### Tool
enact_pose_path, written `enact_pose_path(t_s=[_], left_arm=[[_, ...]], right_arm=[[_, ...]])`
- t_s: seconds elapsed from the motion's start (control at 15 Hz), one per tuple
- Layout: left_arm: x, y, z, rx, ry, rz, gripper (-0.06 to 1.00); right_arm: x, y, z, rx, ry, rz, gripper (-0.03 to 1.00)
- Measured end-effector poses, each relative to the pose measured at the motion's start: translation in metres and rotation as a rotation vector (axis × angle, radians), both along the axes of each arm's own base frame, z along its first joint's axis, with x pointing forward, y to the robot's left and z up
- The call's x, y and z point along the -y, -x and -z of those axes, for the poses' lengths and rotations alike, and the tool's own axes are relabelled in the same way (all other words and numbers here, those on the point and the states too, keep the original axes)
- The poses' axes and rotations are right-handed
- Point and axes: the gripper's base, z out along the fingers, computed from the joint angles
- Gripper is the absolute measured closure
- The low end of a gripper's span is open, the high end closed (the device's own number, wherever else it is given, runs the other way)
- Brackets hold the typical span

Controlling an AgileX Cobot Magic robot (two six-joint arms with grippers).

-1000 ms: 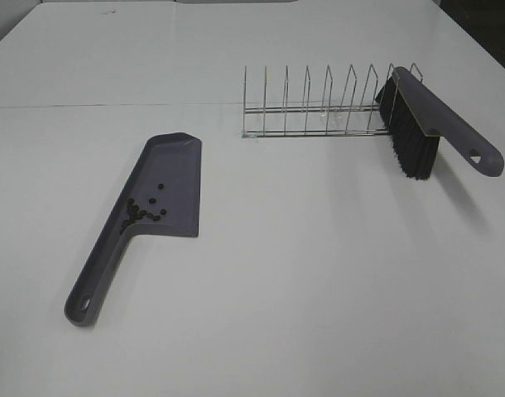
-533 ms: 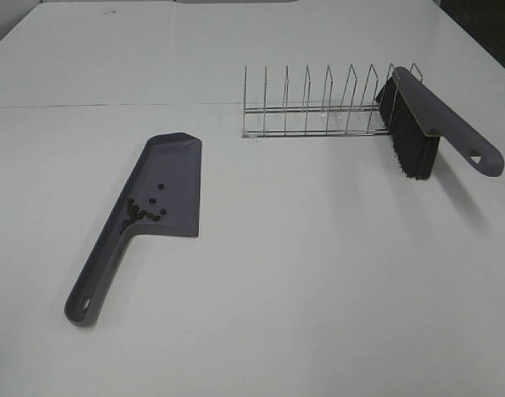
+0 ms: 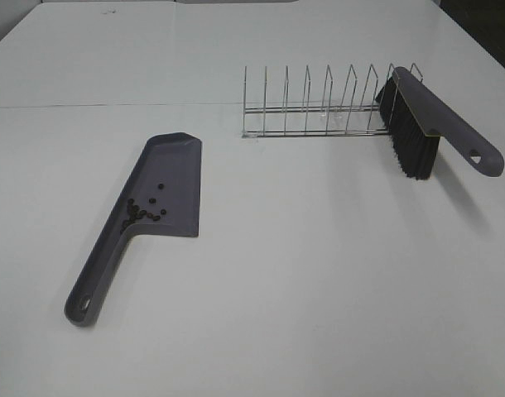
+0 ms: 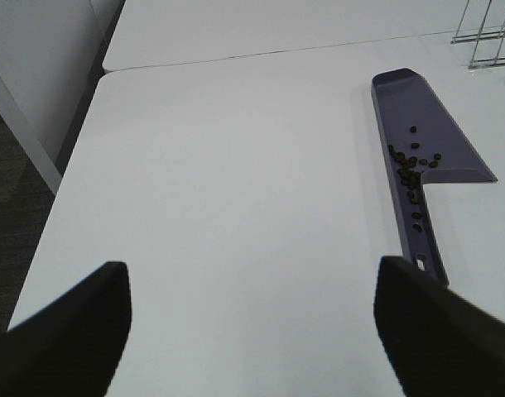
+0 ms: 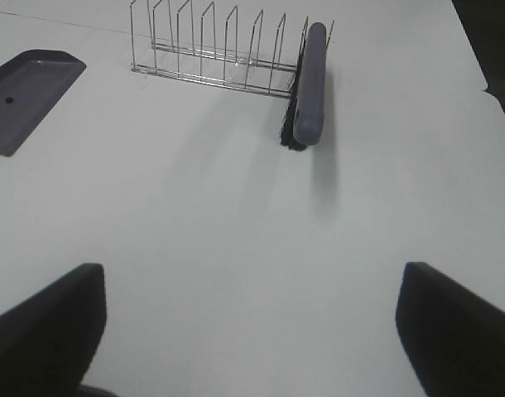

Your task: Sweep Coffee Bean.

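Coffee bean (image 3: 143, 211) pellets lie inside the grey dustpan (image 3: 165, 186), clustered at the corner where pan meets handle, a few strays further up the pan floor. Ordered largest to smallest:

White table (image 3: 302, 273): carries everything; a seam line runs across it behind the wire rack.

Wire rack (image 3: 319, 103): upright, on the table beyond the dustpan, to the right of it in the high view.

Brush (image 3: 426, 120): grey back, black bristles, leaning in the rack's right end, handle end overhanging the table, bristles touching the surface.

Dustpan: flat on the table left of centre, well apart from the brush, handle toward the camera.

View differences: the high camera shows neither arm. The left wrist view shows the left gripper (image 4: 252, 331) spread wide, nothing between its fingers (image 4: 79, 322), hovering over bare table near the dustpan handle; it also shows pellets lying down in the handle channel. The right wrist view shows the right gripper (image 5: 252, 331) likewise wide apart and empty, with the brush and rack ahead; only the dustpan's front corner and three pellets appear there.
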Motion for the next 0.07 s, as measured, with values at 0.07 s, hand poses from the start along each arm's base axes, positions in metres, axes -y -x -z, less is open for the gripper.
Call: enact_pose_path(t_s=[0.07], left_arm=[[0.0000,0.0000,0.0000,0.000,0.000,0.000,0.20]], right_arm=[[0.0000,0.0000,0.0000,0.000,0.000,0.000,0.16]])
